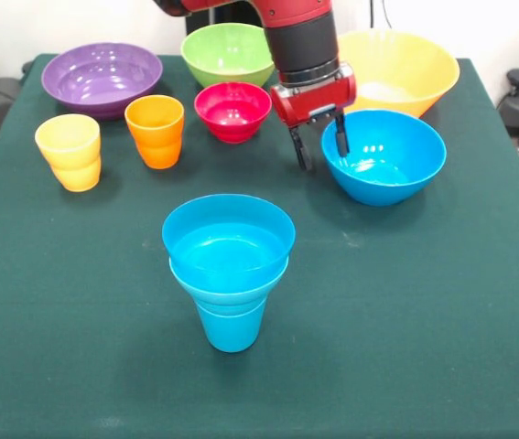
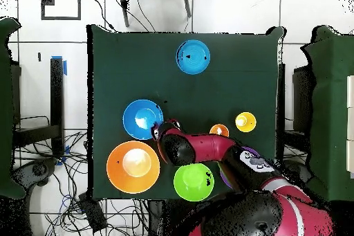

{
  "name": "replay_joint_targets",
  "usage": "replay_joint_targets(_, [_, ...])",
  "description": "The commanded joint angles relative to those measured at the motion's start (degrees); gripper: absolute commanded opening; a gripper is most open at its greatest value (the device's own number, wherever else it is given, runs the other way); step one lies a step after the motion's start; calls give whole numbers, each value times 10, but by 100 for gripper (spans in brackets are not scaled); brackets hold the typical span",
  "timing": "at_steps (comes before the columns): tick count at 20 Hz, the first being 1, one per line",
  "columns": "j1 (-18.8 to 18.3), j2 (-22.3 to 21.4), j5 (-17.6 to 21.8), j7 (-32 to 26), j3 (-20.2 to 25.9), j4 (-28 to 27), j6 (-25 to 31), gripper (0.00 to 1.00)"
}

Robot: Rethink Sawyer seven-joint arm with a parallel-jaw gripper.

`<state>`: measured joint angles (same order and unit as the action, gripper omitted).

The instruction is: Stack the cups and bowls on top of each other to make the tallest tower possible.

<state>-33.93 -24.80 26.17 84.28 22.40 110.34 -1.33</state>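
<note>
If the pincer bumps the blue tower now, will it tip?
Probably yes: the blue tower stands on a narrow blue cup and is wider above. It looks like glossy, stiff plastic, so it may also slide.

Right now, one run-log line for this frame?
gripper: open, at rim of loose blue bowl | tower: blue cup plus two blue bowls | purple bowl: unstacked

A robotics lab (loose cables (image 2: pixel 48 160) strewn on tiled floor (image 2: pixel 228 12)).
</note>
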Motion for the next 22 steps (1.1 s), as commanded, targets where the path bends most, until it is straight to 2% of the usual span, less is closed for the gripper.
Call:
replay_joint_targets(1, [41,-9,-12,28,-7,-86,106,100])
replay_joint_targets(6, [46,-14,-10,28,-12,-90,134,100])
replay_joint_targets(7, [47,-16,-9,30,-12,-91,142,0])
replay_joint_targets(10, [64,-23,-9,44,-29,-92,133,0])
replay_joint_targets(13, [68,-29,-12,46,-34,-96,152,0])
replay_joint_targets(19, [37,-21,-11,13,-11,-102,198,0])
replay_joint_targets(22, [25,-22,-7,11,1,-99,191,0])
